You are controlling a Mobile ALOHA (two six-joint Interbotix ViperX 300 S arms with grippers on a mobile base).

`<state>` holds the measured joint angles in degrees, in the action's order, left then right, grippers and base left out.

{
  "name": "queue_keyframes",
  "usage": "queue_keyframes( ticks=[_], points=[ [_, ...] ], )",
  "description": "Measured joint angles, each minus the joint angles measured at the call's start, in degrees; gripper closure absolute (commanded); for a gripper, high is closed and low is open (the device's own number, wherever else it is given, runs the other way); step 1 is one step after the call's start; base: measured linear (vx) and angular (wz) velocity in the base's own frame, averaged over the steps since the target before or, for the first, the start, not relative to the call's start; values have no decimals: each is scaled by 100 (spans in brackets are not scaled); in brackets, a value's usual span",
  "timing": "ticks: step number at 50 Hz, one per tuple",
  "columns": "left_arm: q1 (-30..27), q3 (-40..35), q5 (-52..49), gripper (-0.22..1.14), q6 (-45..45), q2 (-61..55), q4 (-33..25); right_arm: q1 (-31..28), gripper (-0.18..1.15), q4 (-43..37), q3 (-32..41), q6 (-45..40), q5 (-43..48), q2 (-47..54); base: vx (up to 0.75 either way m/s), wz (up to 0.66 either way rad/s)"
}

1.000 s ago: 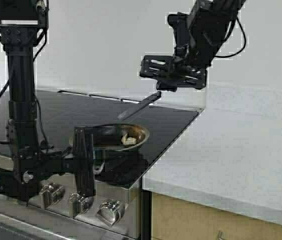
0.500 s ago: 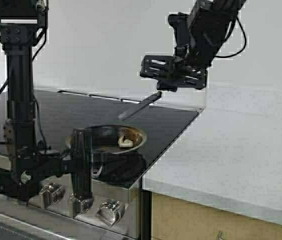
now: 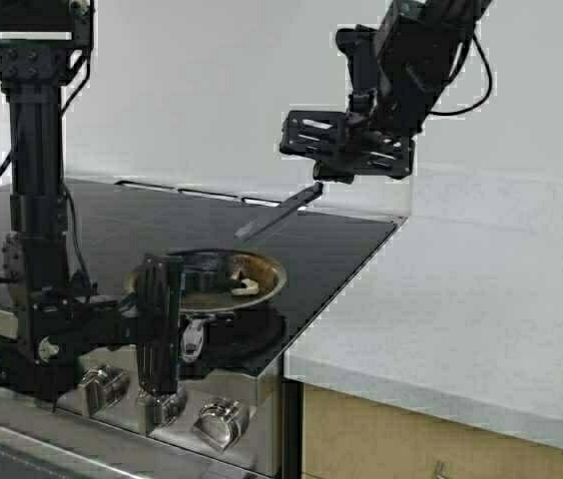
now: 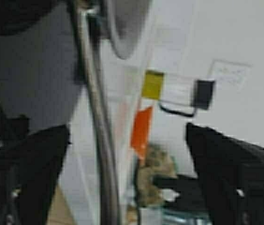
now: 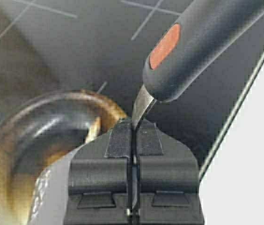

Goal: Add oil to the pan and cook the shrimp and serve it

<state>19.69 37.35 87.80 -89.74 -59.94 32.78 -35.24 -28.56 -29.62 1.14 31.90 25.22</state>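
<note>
The steel pan (image 3: 224,277) sits on the black cooktop, its brown-stained inside turned toward me. One pale curled shrimp (image 3: 245,286) lies inside near the right rim. My left gripper (image 3: 175,324) is open around the pan's short handle (image 3: 193,339). In the left wrist view the handle (image 4: 99,140) runs between the fingers (image 4: 33,173). High over the back of the stove, my right gripper (image 3: 326,178) is shut on the thin metal neck of a grey-handled utensil (image 5: 202,42). A blurred yellow-green shape with a black handle (image 4: 157,173) may be the oil.
The cooktop (image 3: 112,225) has steel knobs (image 3: 222,424) along its front. A white counter (image 3: 461,309) adjoins it on the right, with a white wall behind. An orange object (image 4: 141,126) shows far off in the left wrist view.
My left arm has shifted a little left with the pan, and its gripper has opened. The shrimp slid slightly. The right arm holds still.
</note>
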Motion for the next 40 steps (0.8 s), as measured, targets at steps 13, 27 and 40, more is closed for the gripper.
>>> queue_keyframes(
  ticks=[13, 27, 40],
  points=[
    [-53, 360, -167, -11, 334, 167, -9, 9, 87, 0, 0, 0, 0, 0, 0, 0],
    [-659, 1274, -360, -11, 1371, 694, -26, 0, 87, -9, -9, 0, 9, 0, 0, 0],
    [-1020, 2171, -589, -11, 2268, 1740, -149, 44, 87, -158, -9, -35, 0, -9, 0, 0]
  ],
)
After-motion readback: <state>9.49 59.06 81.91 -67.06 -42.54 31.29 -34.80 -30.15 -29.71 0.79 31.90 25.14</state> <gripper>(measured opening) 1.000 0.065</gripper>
